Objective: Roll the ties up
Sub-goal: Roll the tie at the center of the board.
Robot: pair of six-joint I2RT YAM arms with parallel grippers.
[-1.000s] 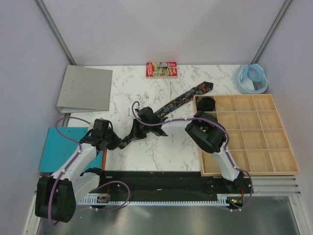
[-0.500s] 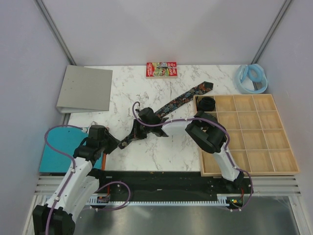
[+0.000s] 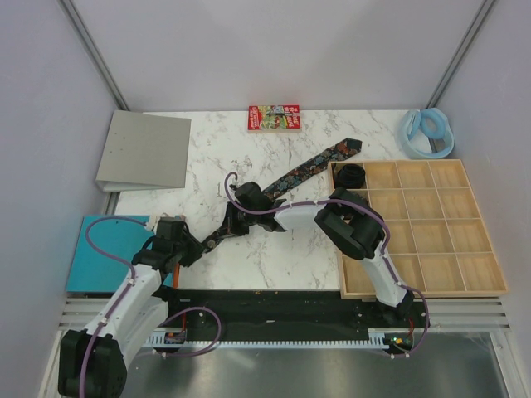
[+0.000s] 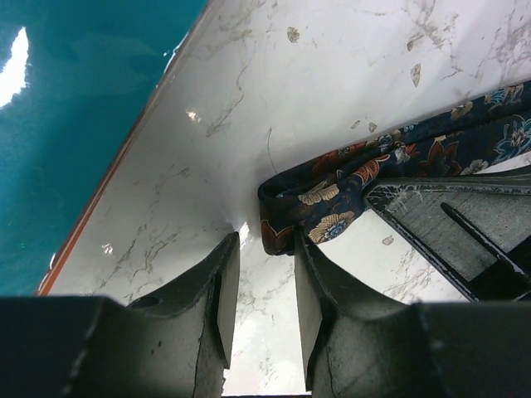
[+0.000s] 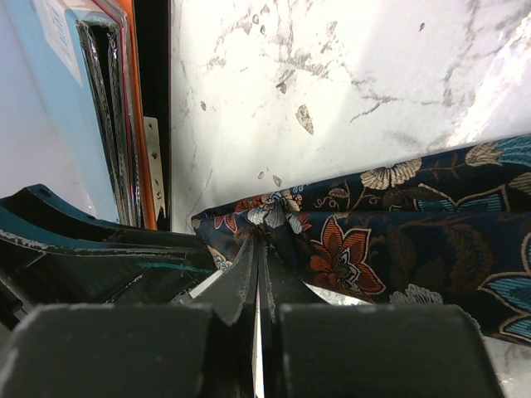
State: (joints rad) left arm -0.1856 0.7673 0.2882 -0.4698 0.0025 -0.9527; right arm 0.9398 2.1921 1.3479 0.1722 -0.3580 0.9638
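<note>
Pinning the tie (image 3: 307, 170) at its folded narrow end, right gripper (image 5: 258, 249) is clamping the fabric, likely anchoring it for rolling | left gripper (image 4: 260, 278) is hovering at that fold, jaws apart, empty | tie is lying diagonally across the table (image 3: 282, 249) toward the tray (image 3: 431, 291)

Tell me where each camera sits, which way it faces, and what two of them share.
Top external: above and behind the left arm and right arm, looking down on the marble table; both arms show.
Left wrist: on the left arm, facing one end of the tie past its open left tool.
Right wrist: on the right arm, facing along the right tool, shut on the tie.
Shared: both wrist views show the same tie end and the other tool.
</note>
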